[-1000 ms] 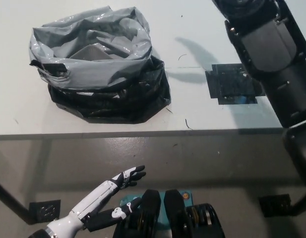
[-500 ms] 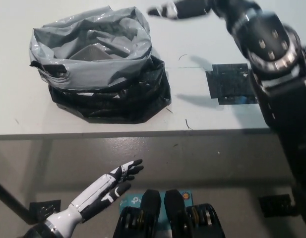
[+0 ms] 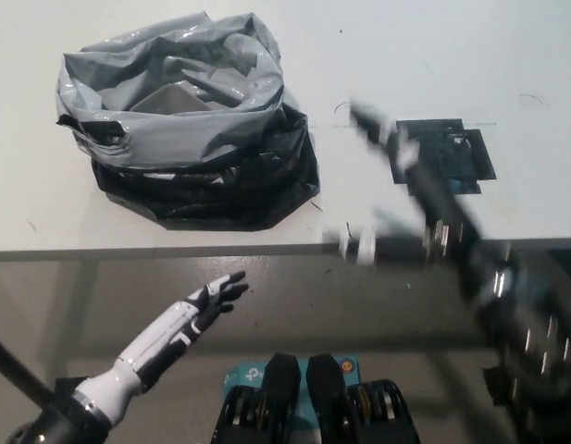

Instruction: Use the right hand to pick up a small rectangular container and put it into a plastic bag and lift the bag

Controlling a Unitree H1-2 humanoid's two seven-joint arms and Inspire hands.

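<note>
The plastic bag [image 3: 188,139], black outside with a grey lining folded over its rim, stands open on the white table [image 3: 452,55] at the upper left. Inside it lies a flat grey rectangular shape [image 3: 163,97], which looks like the small container. My black right arm is a blurred streak running from the table down to the lower right. Its hand [image 3: 396,148] is smeared by motion right of the bag and apart from it, and its fingers cannot be made out. My white left hand [image 3: 206,301] hangs open below the table's front edge at the lower left, holding nothing.
A black square patch [image 3: 452,153] lies on the table right of the bag, partly behind the blurred arm. The table's front edge [image 3: 174,252] runs across the middle of the picture, with grey floor [image 3: 294,296] below it.
My right arm has swung from the top of the picture down and across the table's front right. My left hand has drifted slightly left. The bag has not moved.
</note>
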